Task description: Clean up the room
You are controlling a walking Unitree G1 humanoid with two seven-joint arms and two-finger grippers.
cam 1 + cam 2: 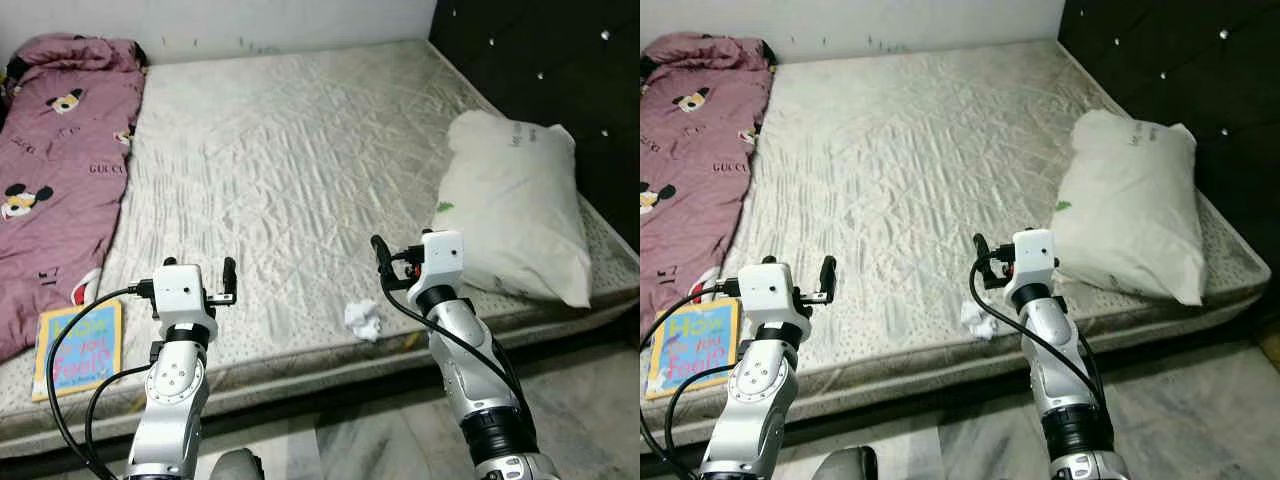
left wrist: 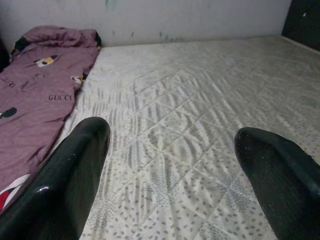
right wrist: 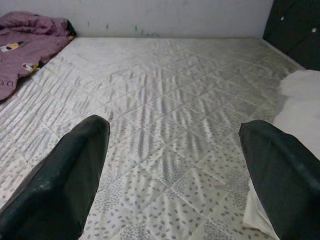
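**Both claws raised over the bed's near edge**

Left claw [image 2: 170, 165] and right claw [image 3: 172, 160] hover wide and unladen above the quilted mattress [image 1: 290, 150]. A crumpled tissue [image 1: 363, 320] lies near the right arm; book [image 1: 80, 348] and purple blanket [image 1: 55, 170] left, pillow [image 1: 515, 205] right.

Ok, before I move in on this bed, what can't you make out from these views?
- Book: title only partly readable in the head views.
- Purple blanket: cut off by the left edge; what lies under it is hidden.
- Crumpled white wad: tissue or cloth, cannot tell; the right arm partly covers it in the right eye view.
- Pillow: its print is too small.
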